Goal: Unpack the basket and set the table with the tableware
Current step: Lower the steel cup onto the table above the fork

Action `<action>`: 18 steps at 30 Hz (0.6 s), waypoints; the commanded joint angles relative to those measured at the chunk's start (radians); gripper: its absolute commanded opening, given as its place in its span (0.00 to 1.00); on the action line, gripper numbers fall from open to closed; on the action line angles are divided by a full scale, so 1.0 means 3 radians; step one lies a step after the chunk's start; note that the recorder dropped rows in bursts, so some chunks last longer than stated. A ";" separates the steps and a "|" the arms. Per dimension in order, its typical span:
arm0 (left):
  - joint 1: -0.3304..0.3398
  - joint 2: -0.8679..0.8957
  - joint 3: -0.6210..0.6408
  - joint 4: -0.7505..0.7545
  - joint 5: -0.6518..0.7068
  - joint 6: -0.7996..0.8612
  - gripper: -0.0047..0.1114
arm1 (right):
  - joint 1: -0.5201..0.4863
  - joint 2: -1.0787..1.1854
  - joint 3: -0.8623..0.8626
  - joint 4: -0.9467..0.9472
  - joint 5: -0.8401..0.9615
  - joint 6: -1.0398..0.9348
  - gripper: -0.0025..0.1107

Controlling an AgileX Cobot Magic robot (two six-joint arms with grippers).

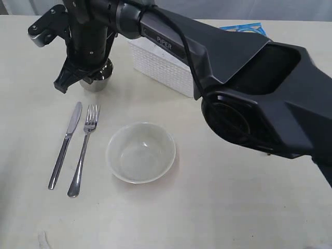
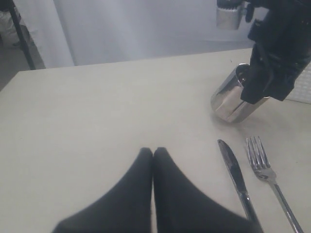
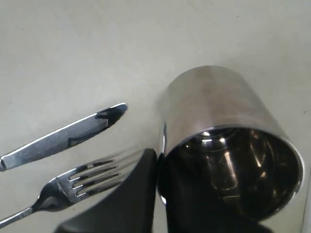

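Note:
My right gripper (image 3: 158, 156) is shut on the rim of the small steel cup (image 3: 214, 102), one finger outside the wall and one inside. The cup (image 1: 101, 79) hangs tilted just over the table (image 1: 218, 207) at the far left, beyond the fork; whether it touches is unclear. The steel knife (image 1: 65, 145) and fork (image 1: 83, 150) lie side by side, and the pale bowl (image 1: 141, 152) stands to their right. The white basket (image 1: 161, 65) sits behind, partly hidden by the right arm. My left gripper (image 2: 153, 151) is shut and empty, well above bare table left of the knife (image 2: 235, 174).
A blue snack packet (image 1: 244, 27) shows at the far side of the basket. The right arm's big black links (image 1: 249, 88) stretch across the right and middle of the exterior view. Spoon, chopsticks and plate are out of view.

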 commanded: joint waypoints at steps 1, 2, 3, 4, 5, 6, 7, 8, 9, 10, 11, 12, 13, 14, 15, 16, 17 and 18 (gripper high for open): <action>-0.0017 -0.0006 0.0008 0.0011 -0.0002 -0.0008 0.04 | -0.0019 -0.0017 -0.0008 -0.0036 -0.0048 -0.0005 0.02; -0.0017 -0.0006 0.0008 0.0011 -0.0002 -0.0008 0.04 | -0.0019 -0.0017 -0.0008 -0.0036 -0.0048 0.0001 0.02; -0.0017 -0.0006 0.0008 0.0011 -0.0002 -0.0008 0.04 | -0.0019 -0.0017 -0.0005 -0.0025 -0.0048 0.0007 0.02; -0.0017 -0.0006 0.0008 0.0011 -0.0002 -0.0008 0.04 | -0.0019 -0.0017 -0.0005 -0.0020 -0.0033 0.0008 0.02; -0.0017 -0.0006 0.0008 0.0011 -0.0002 -0.0008 0.04 | -0.0019 -0.0017 0.0000 -0.0020 -0.0017 0.0008 0.02; -0.0017 -0.0006 0.0008 0.0011 -0.0002 -0.0008 0.04 | -0.0019 -0.0017 0.0008 -0.0020 -0.0011 0.0008 0.02; -0.0017 -0.0006 0.0008 0.0011 -0.0002 -0.0008 0.04 | -0.0019 -0.0017 0.0014 -0.0020 0.0017 0.0008 0.02; -0.0017 -0.0006 0.0008 0.0011 -0.0002 -0.0008 0.04 | -0.0019 -0.0017 0.0020 -0.0020 0.0028 0.0008 0.02; -0.0017 -0.0006 0.0008 0.0011 -0.0002 -0.0008 0.04 | -0.0019 -0.0017 0.0048 -0.0020 0.0019 0.0008 0.02; -0.0017 -0.0006 0.0008 0.0011 -0.0002 -0.0008 0.04 | -0.0019 -0.0017 0.0065 -0.0020 0.0019 0.0008 0.02; -0.0017 -0.0006 0.0008 0.0011 -0.0002 -0.0008 0.04 | -0.0019 -0.0017 0.0074 -0.0020 0.0019 0.0008 0.02; -0.0017 -0.0006 0.0008 0.0011 -0.0002 -0.0008 0.04 | -0.0019 -0.0007 0.0074 -0.0020 0.0028 0.0008 0.02; -0.0017 -0.0006 0.0008 0.0011 -0.0002 -0.0008 0.04 | -0.0019 -0.0008 0.0074 -0.0010 0.0028 0.0008 0.02; -0.0017 -0.0006 0.0008 0.0011 -0.0002 -0.0008 0.04 | -0.0019 -0.0008 0.0074 -0.0010 0.0016 0.0008 0.02; -0.0017 -0.0006 0.0008 0.0011 -0.0002 -0.0008 0.04 | -0.0019 -0.0008 0.0074 0.0001 0.0006 0.0008 0.02; -0.0017 -0.0006 0.0008 0.0011 -0.0002 -0.0008 0.04 | -0.0019 -0.0008 0.0074 0.0019 -0.0013 0.0008 0.02; -0.0017 -0.0006 0.0008 0.0011 -0.0002 -0.0008 0.04 | -0.0019 -0.0008 0.0074 0.0056 -0.0030 0.0008 0.02; -0.0017 -0.0006 0.0008 0.0011 -0.0002 -0.0008 0.04 | -0.0019 -0.0008 0.0074 0.0056 -0.0047 0.0008 0.02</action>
